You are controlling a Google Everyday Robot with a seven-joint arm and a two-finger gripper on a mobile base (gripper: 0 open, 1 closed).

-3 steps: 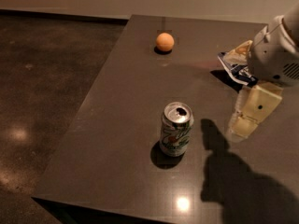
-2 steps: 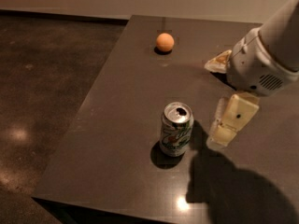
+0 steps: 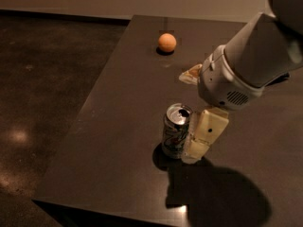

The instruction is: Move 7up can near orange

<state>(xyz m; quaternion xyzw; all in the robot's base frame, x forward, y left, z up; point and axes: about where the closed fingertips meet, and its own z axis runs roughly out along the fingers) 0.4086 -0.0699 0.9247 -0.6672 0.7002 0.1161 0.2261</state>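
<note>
The 7up can [image 3: 175, 131] stands upright on the dark table [image 3: 113, 126], near its front edge, with its opened silver top showing. The orange [image 3: 167, 42] sits at the far end of the table, well behind the can. My gripper [image 3: 198, 144] hangs down from the white wrist [image 3: 227, 82] and is right beside the can's right side, close against it and up near the height of the can's top.
A crumpled snack bag [image 3: 190, 74] lies behind the wrist and is mostly hidden by it. The table's left edge drops to a dark polished floor [image 3: 42, 103]. The arm casts a large shadow [image 3: 218, 193] at the front right.
My gripper has moved left and down from the right side of the table until it sits against the can's right side. The can and the orange have not moved.
</note>
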